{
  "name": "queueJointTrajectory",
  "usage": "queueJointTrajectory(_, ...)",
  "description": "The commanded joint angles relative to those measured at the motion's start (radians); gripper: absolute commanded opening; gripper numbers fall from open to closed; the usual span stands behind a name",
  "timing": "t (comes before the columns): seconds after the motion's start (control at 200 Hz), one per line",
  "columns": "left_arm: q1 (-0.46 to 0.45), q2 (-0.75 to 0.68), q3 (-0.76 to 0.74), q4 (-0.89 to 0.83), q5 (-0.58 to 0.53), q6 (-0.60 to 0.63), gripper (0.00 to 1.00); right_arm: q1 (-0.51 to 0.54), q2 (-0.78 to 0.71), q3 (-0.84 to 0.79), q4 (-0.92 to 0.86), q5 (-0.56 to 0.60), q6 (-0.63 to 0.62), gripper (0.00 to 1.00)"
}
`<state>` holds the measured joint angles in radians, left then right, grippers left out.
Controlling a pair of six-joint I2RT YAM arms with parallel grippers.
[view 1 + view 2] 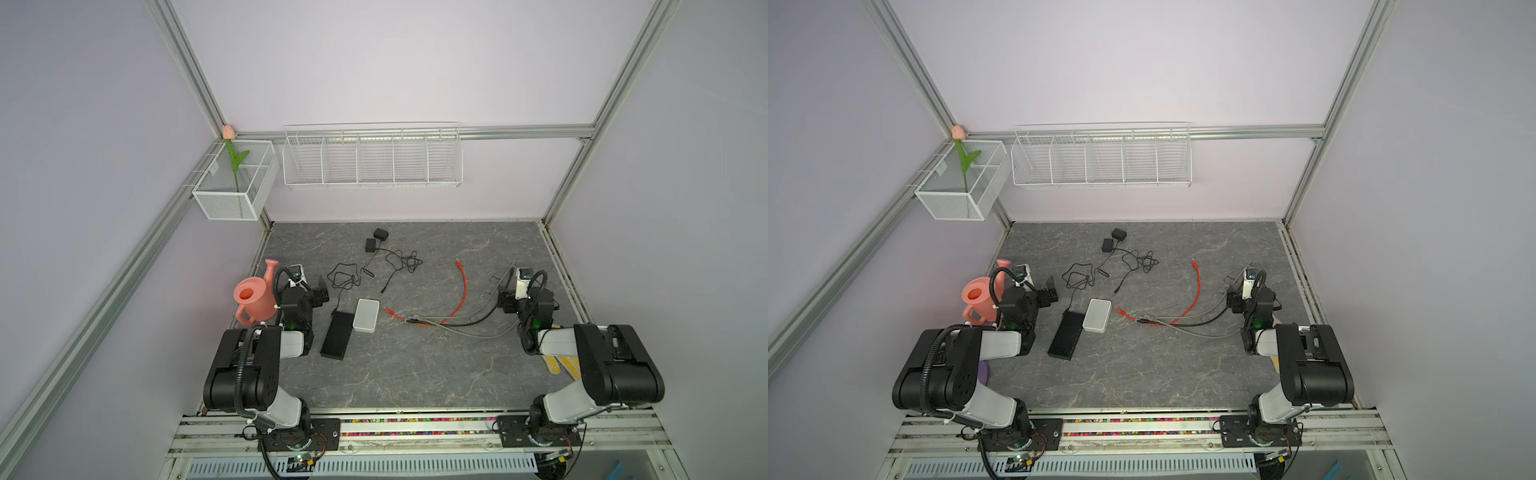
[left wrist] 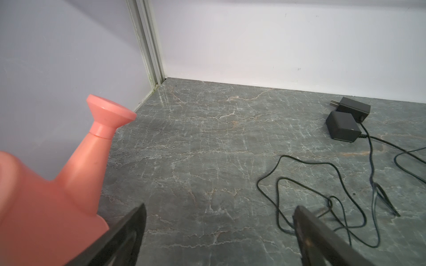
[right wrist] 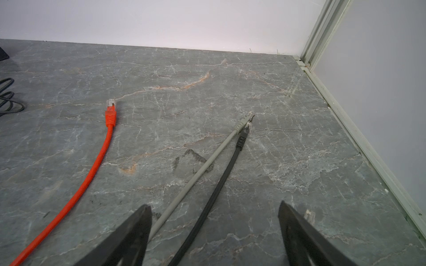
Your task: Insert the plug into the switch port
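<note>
Since both your left gripper (image 2: 220, 207) and right gripper (image 3: 214, 205) hang spread and empty, pinch the grey plug (image 3: 241, 124) by its boot

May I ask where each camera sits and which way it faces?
Both top views: high above the arm bases, looking down on the table; both arms show.
Left wrist: behind the open left claw, facing the pink watering can and black adapters.
Right wrist: behind the open right claw, facing the orange cable.
Shared: the orange cable, top and right wrist.

Left arm (image 1: 249, 365), right arm (image 1: 615, 365): jaws spread
</note>
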<state>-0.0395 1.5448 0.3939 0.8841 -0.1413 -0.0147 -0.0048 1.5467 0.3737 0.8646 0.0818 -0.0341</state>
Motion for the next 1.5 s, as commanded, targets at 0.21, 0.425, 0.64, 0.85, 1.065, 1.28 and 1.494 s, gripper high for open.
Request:
queueJointTrajectory(0.21, 0.003, 0.007, 0.004, 0.008, -0.016, -0.002, 0.99, 0.004, -0.011, 0.013, 0.008, -0.001, -0.001, 0.89)
queueJointTrajectory(0.425, 0.005, 0.002, 0.013, -0.020, -0.021, -0.005, 0.99, 0.031, -0.148, 0.087, -0.243, -0.065, -0.062, 0.89)
queueJointTrajectory(0.64, -0.110, -0.232, 0.028, -0.229, -0.264, 0.030, 0.99, 0.161, -0.207, 0.701, -1.105, -0.016, -0.058, 0.89)
queueJointTrajectory(0.85, -0.123, -0.403, 0.421, -1.106, -0.336, -0.323, 0.99, 0.102, -0.019, 1.017, -1.528, -0.258, 0.530, 0.89)
queueJointTrajectory(1.065, -0.123, -0.334, 0.648, -1.437, -0.102, -0.433, 0.95, 0.243, -0.037, 0.905, -1.338, -0.342, 0.576, 0.90)
queueJointTrajectory(1.28, -0.125, -0.162, 0.590, -1.340, 0.122, -0.512, 0.86, 0.408, -0.046, 0.921, -1.349, -0.303, 0.490, 0.92)
queueJointTrajectory(1.494, -0.128, 0.007, 0.620, -1.312, 0.189, -0.495, 0.79, 0.571, -0.189, 0.698, -1.217, -0.180, 0.458, 0.88)
